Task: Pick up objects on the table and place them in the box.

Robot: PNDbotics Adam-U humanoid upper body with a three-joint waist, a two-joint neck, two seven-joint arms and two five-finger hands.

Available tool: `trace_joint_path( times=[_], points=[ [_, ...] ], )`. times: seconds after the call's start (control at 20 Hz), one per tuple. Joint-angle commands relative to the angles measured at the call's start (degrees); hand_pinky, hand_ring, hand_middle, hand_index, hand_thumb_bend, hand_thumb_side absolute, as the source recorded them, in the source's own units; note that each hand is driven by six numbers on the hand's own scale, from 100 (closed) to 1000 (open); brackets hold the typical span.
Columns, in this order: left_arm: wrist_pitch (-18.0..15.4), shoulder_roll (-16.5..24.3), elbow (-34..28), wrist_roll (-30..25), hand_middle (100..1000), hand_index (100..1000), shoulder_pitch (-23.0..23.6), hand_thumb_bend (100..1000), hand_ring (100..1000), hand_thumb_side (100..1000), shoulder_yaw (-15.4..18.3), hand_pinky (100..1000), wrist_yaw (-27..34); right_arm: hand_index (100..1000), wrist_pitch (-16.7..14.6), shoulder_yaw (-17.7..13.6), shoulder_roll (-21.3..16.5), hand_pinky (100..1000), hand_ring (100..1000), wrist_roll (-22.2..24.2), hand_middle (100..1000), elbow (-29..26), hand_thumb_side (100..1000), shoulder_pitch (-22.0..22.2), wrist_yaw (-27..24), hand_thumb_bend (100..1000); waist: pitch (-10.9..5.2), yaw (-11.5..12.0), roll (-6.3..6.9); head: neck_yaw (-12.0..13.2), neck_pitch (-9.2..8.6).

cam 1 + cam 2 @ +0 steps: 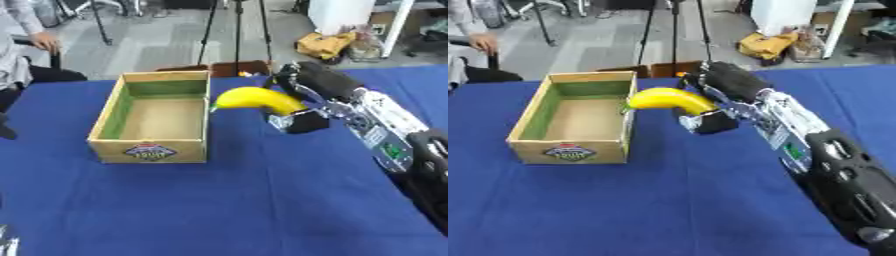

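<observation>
While its fingers curl round one end of a curved yellow banana (259, 99), the black right hand (297, 107) holds the fruit above the blue tablecloth (262, 200), tip just beside the open cardboard box (154, 145); the box's front label is unreadable.

Box opening: the wooden box (154, 120) stands open-topped, its inside bare.
Right wall: the banana (668, 99) tip sits at its rim, held by the right hand (710, 112).
Near cloth: the blue table (262, 210) lies bare.
</observation>
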Motion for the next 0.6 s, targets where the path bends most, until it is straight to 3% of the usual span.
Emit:
trace_joint_path(
  times=[0.05, 0.3, 0.6],
  points=[
    [-0.04, 0.49, -1.16, -0.37, 568, 774, -0.64, 100, 501, 835, -0.21, 360, 0.25, 690, 0.99, -1.35, 1.19, 433, 707, 0.22, 200, 1.09, 616, -3.07, -0.14, 100, -0.73, 0.40, -0.08, -0.54, -0.81],
    [-0.04, 0.46, -1.16, -0.49, 568, 774, -0.65, 100, 500, 834, -0.25, 358, 0.38, 690, 1.28, -1.76, 1.98, 434, 708, 0.25, 203, 1.81, 619, -4.09, 0.10, 100, -0.64, 0.70, -0.05, -0.85, -1.00],
    [0.01, 0.11, -1.16, -0.98, 568, 773, -0.86, 100, 499, 834, -0.62, 356, 0.64, 688, 2.56, -3.55, 5.80, 433, 706, 0.81, 203, 4.69, 621, -8.95, 1.06, 100, 0.09, 1.97, -0.07, -2.18, -1.92]
  ],
)
